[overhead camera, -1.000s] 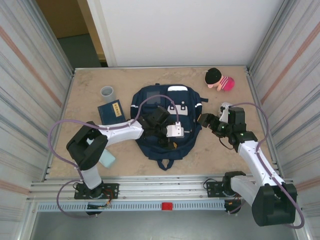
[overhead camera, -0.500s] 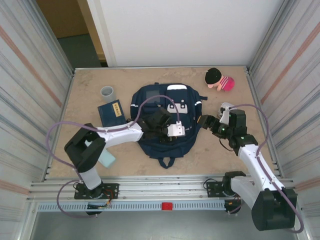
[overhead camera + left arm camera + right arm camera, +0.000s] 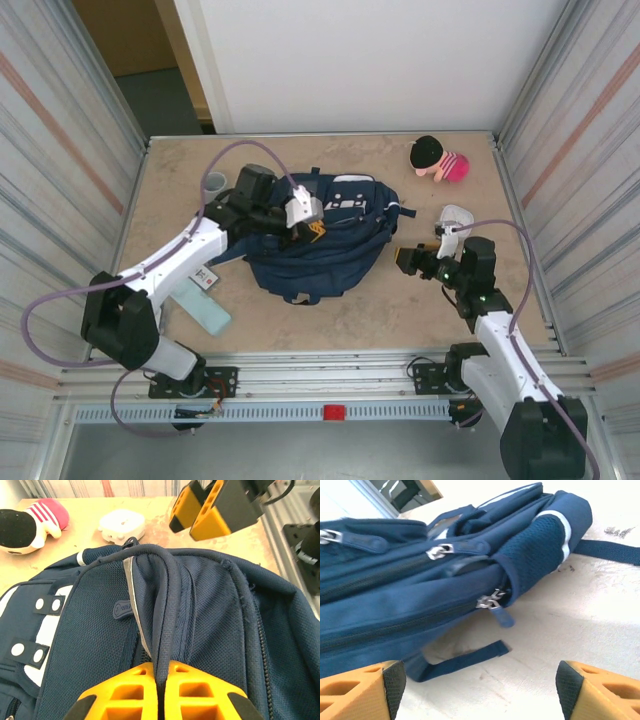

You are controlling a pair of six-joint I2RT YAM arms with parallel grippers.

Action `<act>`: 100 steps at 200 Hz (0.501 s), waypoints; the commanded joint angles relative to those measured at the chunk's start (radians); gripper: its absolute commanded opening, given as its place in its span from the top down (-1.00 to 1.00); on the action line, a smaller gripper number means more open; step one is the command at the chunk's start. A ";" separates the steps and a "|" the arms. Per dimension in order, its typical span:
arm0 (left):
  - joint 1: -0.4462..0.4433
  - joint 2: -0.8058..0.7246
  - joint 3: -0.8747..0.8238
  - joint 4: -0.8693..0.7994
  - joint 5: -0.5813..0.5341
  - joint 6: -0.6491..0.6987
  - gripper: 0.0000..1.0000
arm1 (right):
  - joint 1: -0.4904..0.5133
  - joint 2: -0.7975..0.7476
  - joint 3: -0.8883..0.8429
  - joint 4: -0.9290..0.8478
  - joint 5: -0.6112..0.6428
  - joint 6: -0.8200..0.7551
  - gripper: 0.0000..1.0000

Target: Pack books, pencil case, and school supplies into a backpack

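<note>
While tight on the backpack loop — left gripper, arm outstretched; right gripper wide, low.

The beige worktop's middle is filled by a large navy blue fabric backpack. Bare surface is left between it and the spread right claw; a pink-and-black plush toy and white rounded device are set beyond.

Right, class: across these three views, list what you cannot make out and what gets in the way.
Top view: one end of the pencil case lies under the left arm.
Top view: the white object by the right gripper is too small to identify.
Left wrist view: the left gripper, shut on a strap of the backpack, is cut by the bottom edge.
</note>
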 commanded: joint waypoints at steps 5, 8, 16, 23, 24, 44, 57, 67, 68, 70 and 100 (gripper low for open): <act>0.052 -0.065 0.083 -0.016 0.215 0.047 1.00 | 0.002 0.101 0.027 0.136 -0.037 -0.097 -0.49; 0.057 -0.067 0.085 -0.019 0.219 0.049 1.00 | 0.004 0.115 0.037 0.137 -0.038 -0.106 -0.48; 0.072 -0.071 0.092 -0.027 0.232 0.059 1.00 | 0.011 0.154 0.055 0.134 -0.044 -0.133 -0.46; 0.083 -0.073 0.096 -0.030 0.245 0.061 1.00 | 0.016 0.173 0.075 0.119 -0.062 -0.162 -0.44; 0.085 -0.073 0.098 -0.030 0.247 0.061 1.00 | 0.017 0.188 0.080 0.117 -0.066 -0.165 -0.43; 0.109 -0.079 0.102 -0.033 0.274 0.062 1.00 | 0.021 0.272 0.124 0.117 -0.132 -0.206 -0.33; 0.120 -0.082 0.103 -0.033 0.280 0.062 1.00 | 0.038 0.312 0.149 0.116 -0.135 -0.230 -0.31; 0.124 -0.084 0.102 -0.033 0.284 0.065 1.00 | 0.056 0.342 0.171 0.107 -0.130 -0.251 -0.31; 0.124 -0.084 0.102 -0.034 0.284 0.064 1.00 | 0.057 0.344 0.174 0.105 -0.129 -0.254 -0.31; 0.124 -0.084 0.102 -0.034 0.285 0.065 1.00 | 0.060 0.350 0.178 0.102 -0.130 -0.258 -0.31; 0.125 -0.085 0.100 -0.022 0.302 0.055 1.00 | 0.102 0.421 0.241 0.051 -0.130 -0.317 -0.28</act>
